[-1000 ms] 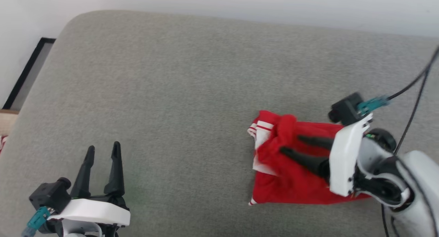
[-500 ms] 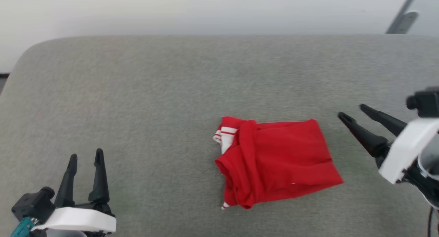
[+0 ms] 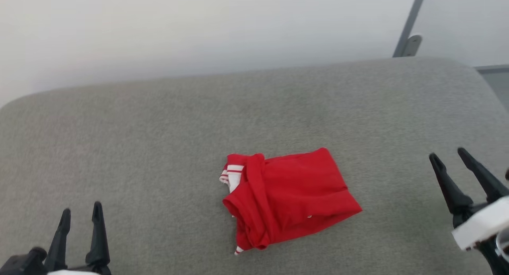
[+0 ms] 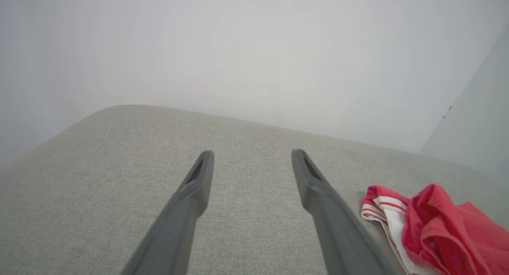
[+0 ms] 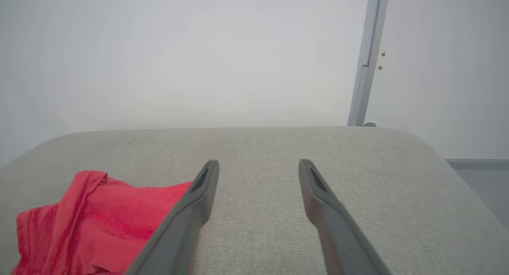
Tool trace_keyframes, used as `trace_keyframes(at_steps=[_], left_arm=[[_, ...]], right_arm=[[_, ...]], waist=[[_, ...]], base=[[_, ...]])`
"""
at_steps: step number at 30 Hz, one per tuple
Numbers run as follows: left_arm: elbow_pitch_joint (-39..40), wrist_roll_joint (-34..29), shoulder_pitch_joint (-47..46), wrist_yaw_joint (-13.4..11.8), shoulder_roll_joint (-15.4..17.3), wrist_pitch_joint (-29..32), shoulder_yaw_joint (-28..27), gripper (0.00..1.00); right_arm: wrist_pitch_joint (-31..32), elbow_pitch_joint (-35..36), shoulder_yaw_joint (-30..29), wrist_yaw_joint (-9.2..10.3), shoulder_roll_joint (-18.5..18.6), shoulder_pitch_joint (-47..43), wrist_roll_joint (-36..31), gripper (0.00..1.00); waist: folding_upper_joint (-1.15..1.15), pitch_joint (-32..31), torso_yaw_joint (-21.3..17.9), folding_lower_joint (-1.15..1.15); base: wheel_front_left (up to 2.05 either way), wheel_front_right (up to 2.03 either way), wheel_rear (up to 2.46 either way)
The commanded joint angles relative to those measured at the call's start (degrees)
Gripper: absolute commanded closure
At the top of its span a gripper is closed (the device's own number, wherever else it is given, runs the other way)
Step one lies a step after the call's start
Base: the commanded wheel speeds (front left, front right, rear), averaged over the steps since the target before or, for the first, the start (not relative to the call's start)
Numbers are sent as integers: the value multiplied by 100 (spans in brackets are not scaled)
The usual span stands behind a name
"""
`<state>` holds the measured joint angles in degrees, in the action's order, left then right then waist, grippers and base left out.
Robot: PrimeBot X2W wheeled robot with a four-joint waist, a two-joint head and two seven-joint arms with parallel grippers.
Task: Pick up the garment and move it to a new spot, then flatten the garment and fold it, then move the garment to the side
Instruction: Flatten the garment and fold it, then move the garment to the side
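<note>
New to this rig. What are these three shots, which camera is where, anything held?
This is a wheeled robot with two arms, each ending in a gripper with two long dark fingers. The wide shot is from its head camera, looking down at a grey padded surface. The other two are wrist cameras, looking along each gripper's own fingers. The garment, a red T-shirt with white striped-trim sleeves, lies roughly folded between the arms. The left gripper and right gripper are both open, empty, and clear of the shirt.
</note>
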<state>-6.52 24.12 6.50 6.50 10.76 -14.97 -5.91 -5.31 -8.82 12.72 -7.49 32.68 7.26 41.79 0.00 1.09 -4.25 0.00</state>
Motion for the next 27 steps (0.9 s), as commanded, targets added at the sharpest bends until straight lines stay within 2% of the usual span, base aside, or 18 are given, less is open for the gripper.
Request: trace_keyframes(at_steps=[1, 9, 14, 20, 27], left_arm=[[39, -40, 68, 13, -15, -29, -33, 0], [84, -274, 334, 63, -56, -29, -204, 0], [35, -304, 468, 89, -99, -29, -329, 0], [-48, -286, 516, 93, -176, -29, -467, 0], [-123, -218, 457, 98, -168, -29, -483, 0]], right_arm=[[-143, -44, 4, 0, 6, -78, -69, 0], [-921, -418, -89, 0, -110, -433, -447, 0], [-993, -475, -311, 0, -272, -622, -550, 0], [-986, -168, -774, 0, -562, -925, -812, 0], [-988, 17, -995, 0, -783, -1139, -927, 0]], waist=[[0, -81, -83, 0], [0, -216, -119, 0], [0, -276, -54, 0], [0, -286, 81, 0], [0, -282, 229, 0]], base=[[0, 0, 0], [0, 0, 0], [0, 0, 0], [0, 0, 0], [0, 0, 0]])
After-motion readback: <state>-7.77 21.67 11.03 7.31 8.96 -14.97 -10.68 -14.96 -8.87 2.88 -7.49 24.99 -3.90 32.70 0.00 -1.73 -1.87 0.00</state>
